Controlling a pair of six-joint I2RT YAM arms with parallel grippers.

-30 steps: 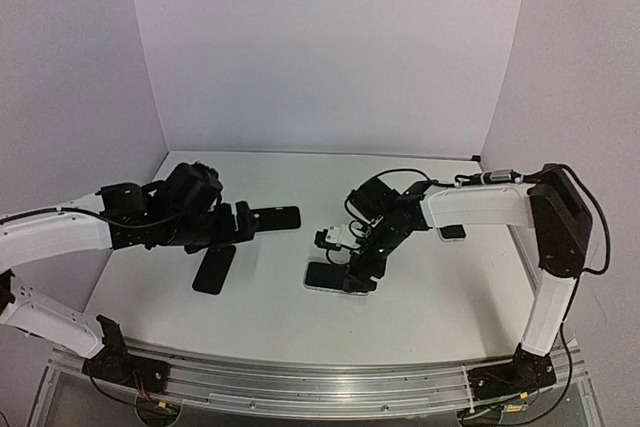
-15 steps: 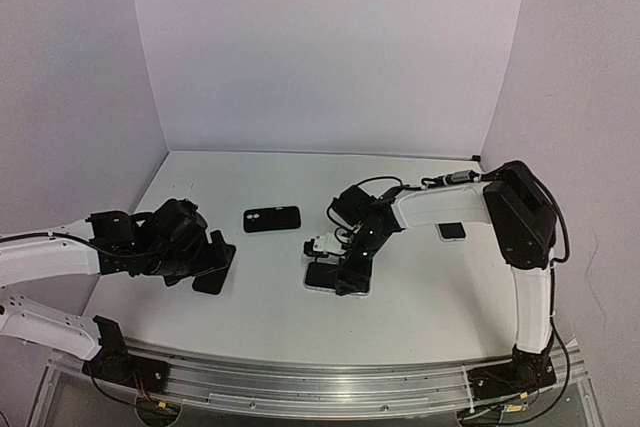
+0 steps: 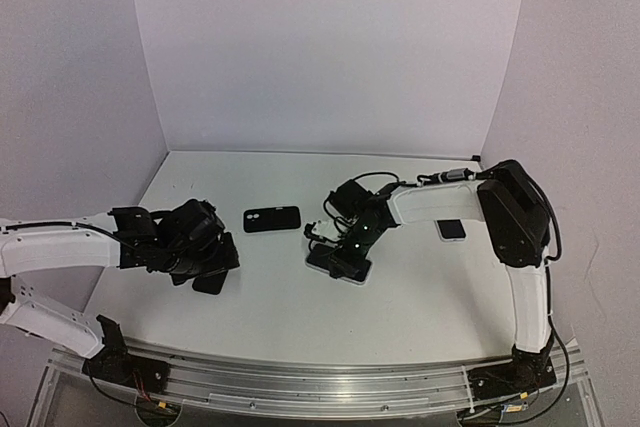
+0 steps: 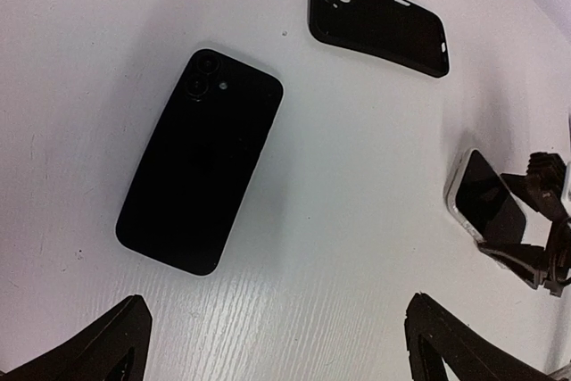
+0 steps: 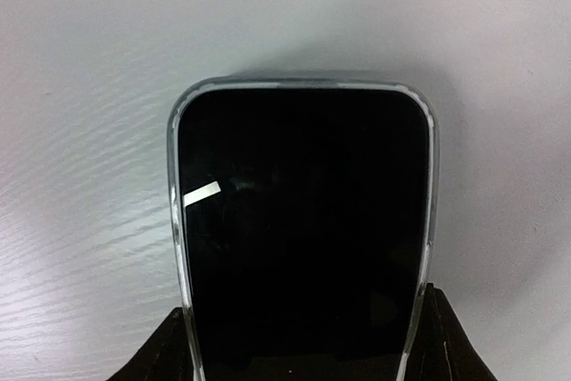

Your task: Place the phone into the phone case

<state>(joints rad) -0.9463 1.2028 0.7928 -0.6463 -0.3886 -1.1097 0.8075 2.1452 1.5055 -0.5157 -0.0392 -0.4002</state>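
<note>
Your left end effector (image 4: 281, 341) hangs spread wide over the black phone (image 4: 198, 160), which lies camera-side up on the table (image 4: 357, 185), placed to straddle it. The empty black case (image 4: 379, 22) lies apart. Your right end effector (image 5: 303, 345) pinches one end of the silver-rimmed phone (image 5: 302, 220), likely to shift it.

A white table (image 3: 420, 297) is spreading across the middle of the top view, and its grain is showing as fine streaks in the wrist views. A pale lilac back wall (image 3: 330, 47) is standing at 12 o'clock, with a left wall (image 3: 60, 97) at 9 o'clock and a right wall (image 3: 590, 77) at 3 o'clock closing it in. An aluminium rail (image 3: 320, 387) is running along the table's near edge at 6 o'clock. A small dark spare handset (image 3: 451, 230) with a pale rim is lying flat at about 3 o'clock on the table, well apart from the rail.
</note>
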